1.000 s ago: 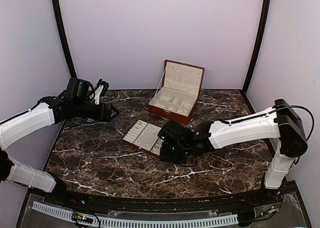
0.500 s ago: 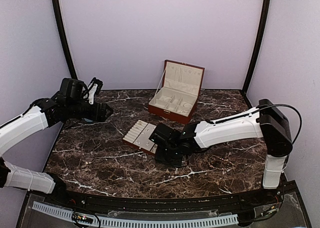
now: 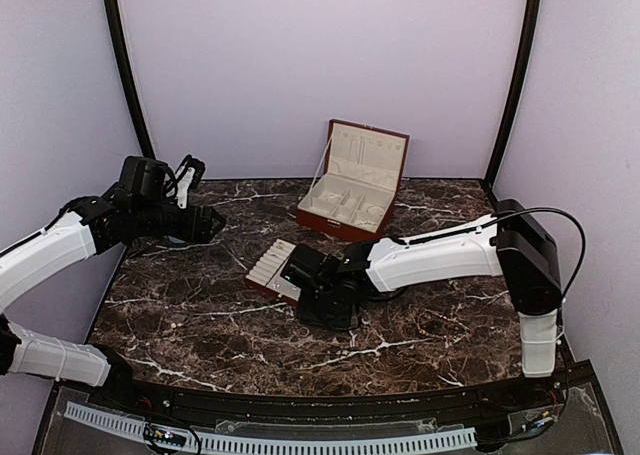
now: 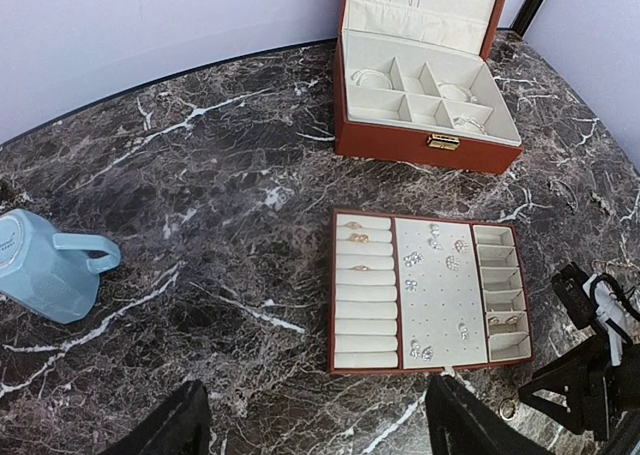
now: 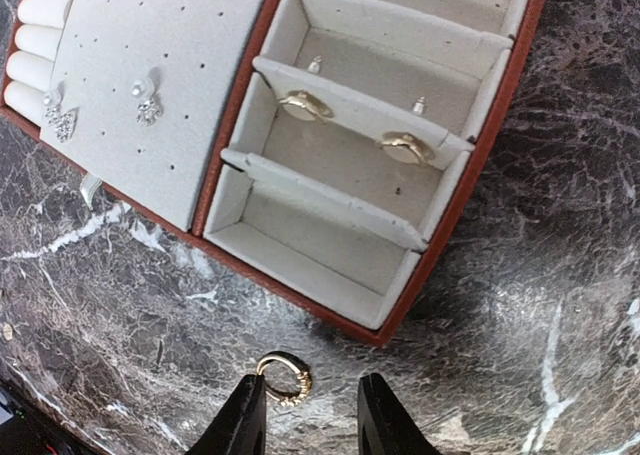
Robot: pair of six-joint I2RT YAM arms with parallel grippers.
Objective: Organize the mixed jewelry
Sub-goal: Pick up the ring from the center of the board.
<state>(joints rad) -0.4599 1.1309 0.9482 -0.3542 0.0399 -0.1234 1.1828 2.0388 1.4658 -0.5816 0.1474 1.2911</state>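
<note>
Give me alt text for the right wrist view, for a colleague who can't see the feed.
The right claw hangs open over dark marble, a small gold ring lying between its fingertips. Just beyond sits the corner of a cream-lined tray, with two gold pieces in its side compartments and studs on its pad.

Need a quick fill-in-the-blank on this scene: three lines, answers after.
1. The ring between the right pincer's fingers lies on the ____, outside the tray.
2. The box's lid is ____.
3. The cup is ____ in colour.
Missing words: table; open; blue.
</note>
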